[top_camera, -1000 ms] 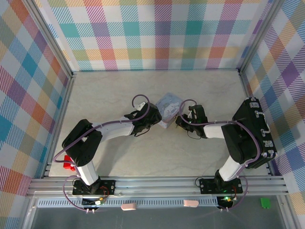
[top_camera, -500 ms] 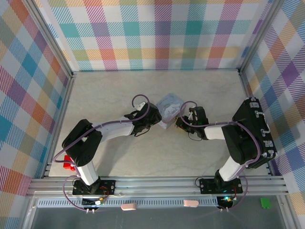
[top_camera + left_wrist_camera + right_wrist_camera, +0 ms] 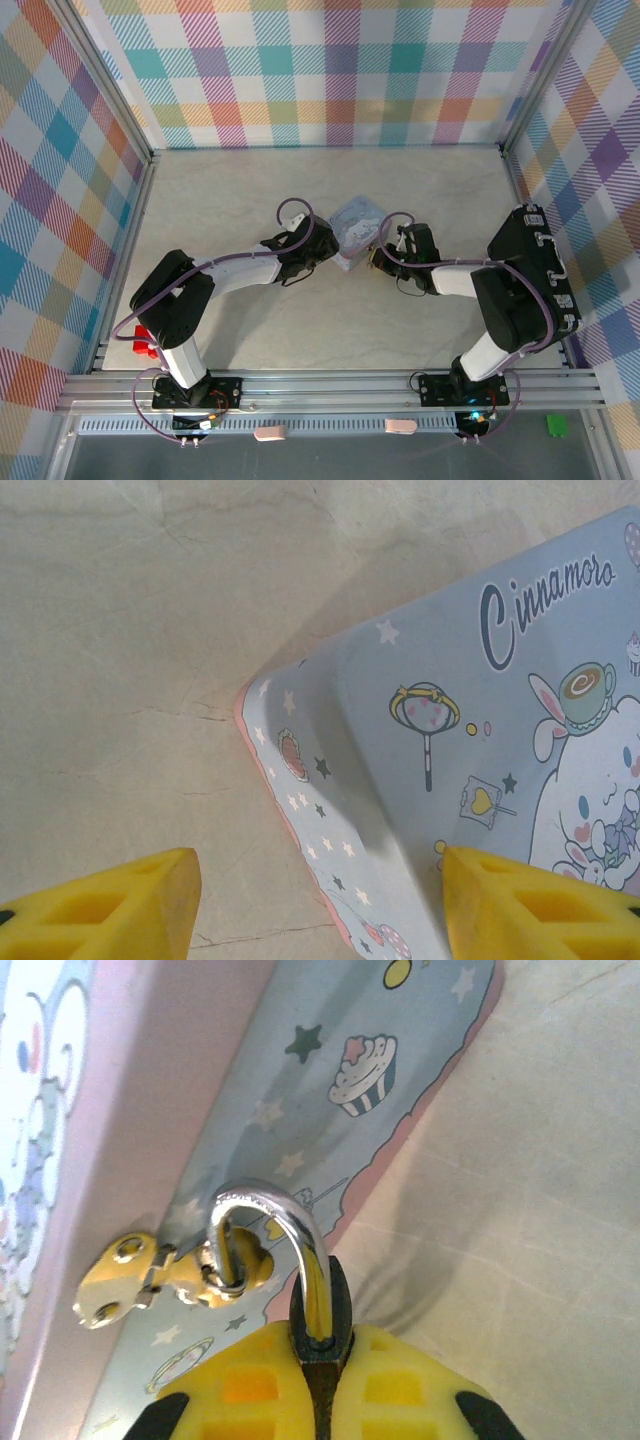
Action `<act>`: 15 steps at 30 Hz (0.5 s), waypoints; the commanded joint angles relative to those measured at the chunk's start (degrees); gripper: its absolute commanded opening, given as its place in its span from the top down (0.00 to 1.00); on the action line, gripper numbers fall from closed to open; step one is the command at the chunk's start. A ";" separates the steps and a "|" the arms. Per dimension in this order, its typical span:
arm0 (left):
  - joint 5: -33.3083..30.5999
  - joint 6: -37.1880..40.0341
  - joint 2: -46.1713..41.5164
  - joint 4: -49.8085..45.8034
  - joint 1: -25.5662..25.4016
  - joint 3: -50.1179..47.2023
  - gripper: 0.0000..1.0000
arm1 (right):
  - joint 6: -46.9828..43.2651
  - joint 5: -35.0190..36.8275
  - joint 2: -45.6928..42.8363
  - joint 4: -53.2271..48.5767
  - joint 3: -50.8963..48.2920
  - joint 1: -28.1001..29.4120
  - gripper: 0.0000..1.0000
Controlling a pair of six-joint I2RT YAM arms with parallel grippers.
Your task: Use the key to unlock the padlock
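"Cinnamoro" tin (image 3: pixel 470 760); padlock (image 3: pixel 318 1280) in right pincer (image 3: pixel 322 1355)

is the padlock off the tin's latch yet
No, the shackle of the padlock passes through the ring of the brass latch on the tin, with the right claw shut on the lock body.

Right gripper (image 3: pixel 320 1350) has closed: the jaws stood slightly apart a second ago and are now shut tight on the padlock (image 3: pixel 314 1270). Its dark body is pinched between the yellow fingers (image 3: pixel 405 1385), and the silver shackle sticks out through the tin's hasp (image 3: pixel 150 1275).

In the top view, the right arm (image 3: pixel 510 310) has changed pose. Its big elbow link has swung slightly outward, to the right, and the forearm is angled more steeply.

Tin (image 3: pixel 352 228) has shifted slightly on the counter (image 3: pixel 230 190). Its far corner sits a touch lower and further right than before.
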 commanded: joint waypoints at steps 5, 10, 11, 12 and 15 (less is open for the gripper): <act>-1.33 1.71 3.10 -10.56 1.53 -2.13 0.37 | 1.76 2.14 -3.12 -3.51 0.16 -0.76 1.00; -0.43 1.72 3.15 -9.76 1.35 -1.98 0.38 | 4.92 1.64 -1.38 -2.85 2.93 0.43 1.00; -0.28 1.72 3.15 -9.71 1.10 -1.96 0.38 | 5.87 1.64 -0.76 -2.58 3.49 1.00 1.00; -0.19 1.72 3.13 -9.62 0.97 -1.86 0.38 | 7.14 1.20 -0.12 -1.55 3.86 1.36 1.00; 0.03 1.72 3.48 -9.59 0.36 -1.44 0.38 | 10.30 0.32 1.07 1.26 4.39 2.11 1.00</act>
